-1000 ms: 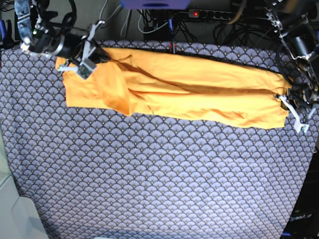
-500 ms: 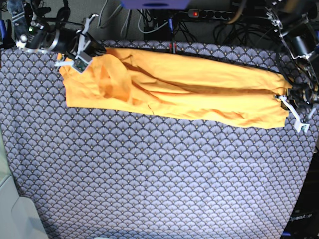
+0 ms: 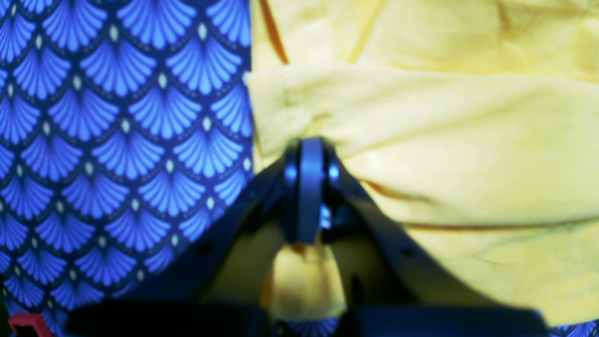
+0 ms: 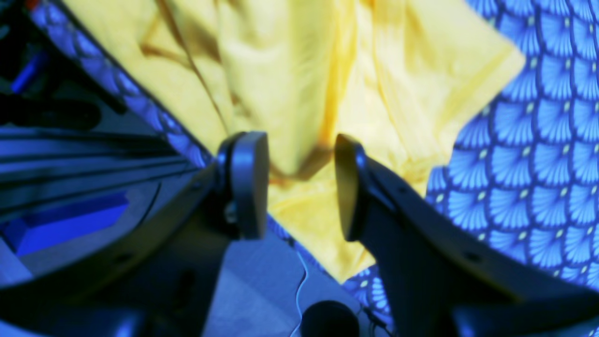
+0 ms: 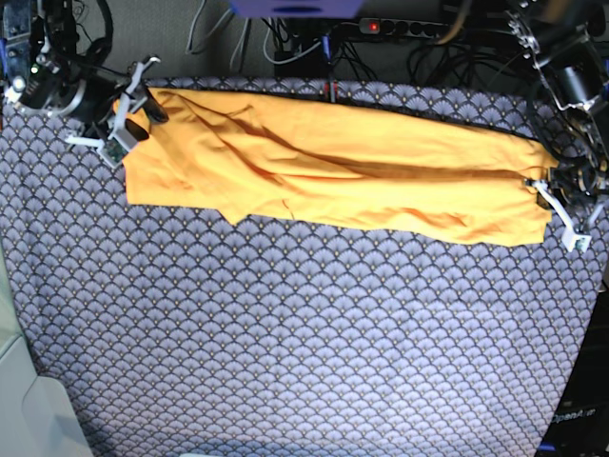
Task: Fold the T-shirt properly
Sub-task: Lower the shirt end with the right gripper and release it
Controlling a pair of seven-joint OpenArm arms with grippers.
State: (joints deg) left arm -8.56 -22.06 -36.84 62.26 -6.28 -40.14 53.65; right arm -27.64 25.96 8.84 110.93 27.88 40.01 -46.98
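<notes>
The yellow-orange T-shirt (image 5: pixel 333 167) lies as a long, narrow, creased band across the far part of the table. In the base view my left gripper (image 5: pixel 545 188) is at the shirt's right end. The left wrist view shows that gripper (image 3: pixel 309 157) shut on a pinch of the T-shirt (image 3: pixel 444 140). My right gripper (image 5: pixel 128 119) hovers at the shirt's left end, near the table's far left corner. In the right wrist view its fingers (image 4: pixel 248 182) stand apart around a gap (image 4: pixel 297 185). The T-shirt (image 4: pixel 281 70) lies loose beyond and below them, not gripped.
A blue-grey scallop-patterned cloth (image 5: pixel 285 333) covers the table. Behind the far edge are cables and a power strip (image 5: pixel 400 27). A pale object (image 5: pixel 29 409) sits at the near left corner. The right table edge is close to my left gripper.
My right gripper has moved left toward the table corner and opened, letting go of the shirt. The bunched flap at the shirt's left end now lies spread out. The left arm has stayed still.
</notes>
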